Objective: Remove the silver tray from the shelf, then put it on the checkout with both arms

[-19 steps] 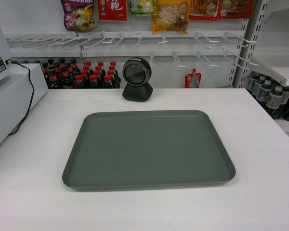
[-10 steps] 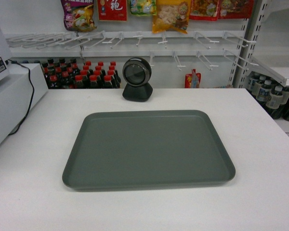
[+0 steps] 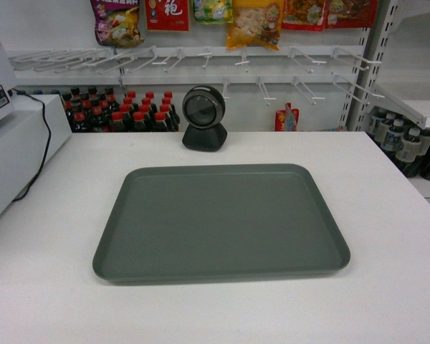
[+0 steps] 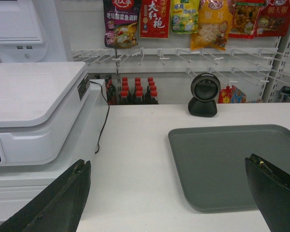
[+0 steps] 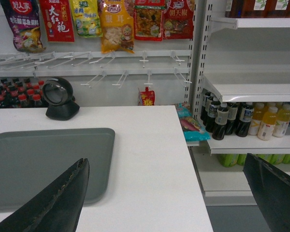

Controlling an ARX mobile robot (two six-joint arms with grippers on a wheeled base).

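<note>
The silver tray (image 3: pixel 222 222) lies flat and empty on the white checkout (image 3: pixel 387 215), near its middle. Neither arm shows in the head view. In the left wrist view my left gripper (image 4: pixel 167 162) is open above the counter, with the tray's (image 4: pixel 232 159) near left corner between its fingers (image 4: pixel 63 198); nothing is held. In the right wrist view my right gripper (image 5: pixel 165 161) is open, straddling the counter's right edge, and the tray (image 5: pixel 43 159) lies to its left. A white shelf (image 5: pixel 251 89) stands beyond the counter on the right.
A black round scanner (image 3: pixel 203 118) stands just behind the tray. A white register unit (image 4: pixel 34 106) with a black cable (image 3: pixel 41 154) fills the counter's left side. Behind are rows of dark bottles (image 3: pixel 122 111), wire hooks and hanging snack bags; drink bottles (image 5: pixel 232 121) fill the right shelves.
</note>
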